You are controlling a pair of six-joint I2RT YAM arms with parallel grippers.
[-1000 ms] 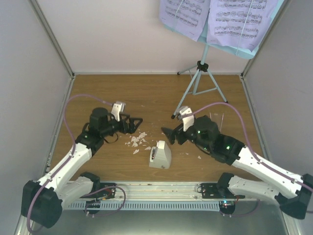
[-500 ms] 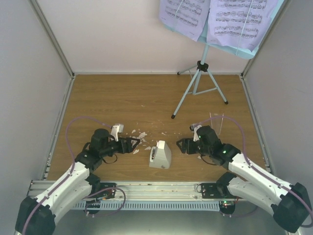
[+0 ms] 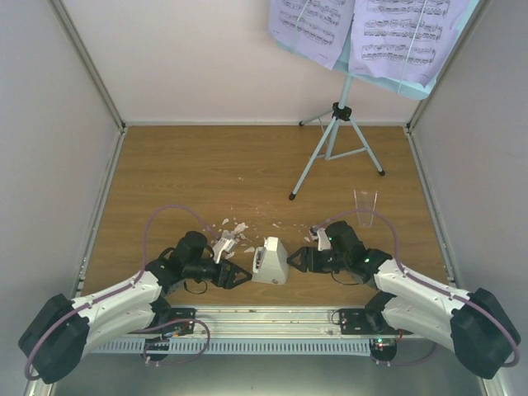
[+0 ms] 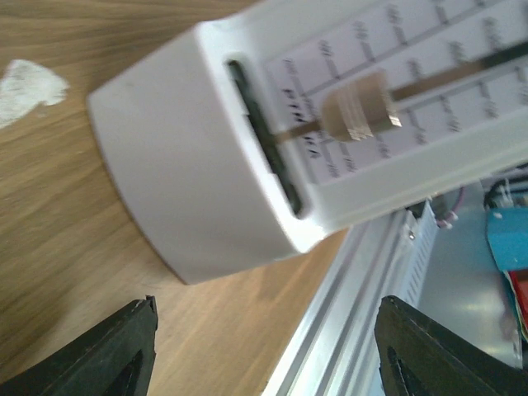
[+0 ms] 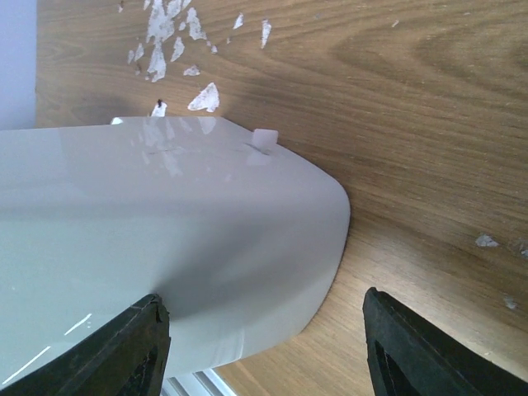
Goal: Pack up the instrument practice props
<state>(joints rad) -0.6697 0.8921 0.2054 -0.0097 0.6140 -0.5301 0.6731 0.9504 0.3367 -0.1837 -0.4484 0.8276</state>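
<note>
Altogether one metronome (image 3: 271,261), two pages (image 3: 312,25), one stand (image 3: 340,111)

Both arms now sit lower and closer in, the left gripper (image 3: 240,275) and right gripper (image 3: 296,261) flanking the metronome (image 3: 271,261), jaws apart

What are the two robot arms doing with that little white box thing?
They are tidying up music practice things. Both arms are low on the table, with the left gripper and the right gripper open on either side of the white metronome, neither one squeezing it yet. The blue music stand at the back has its sheet-music pages on it, not yet packed. White crumbs lie near the metronome.
</note>
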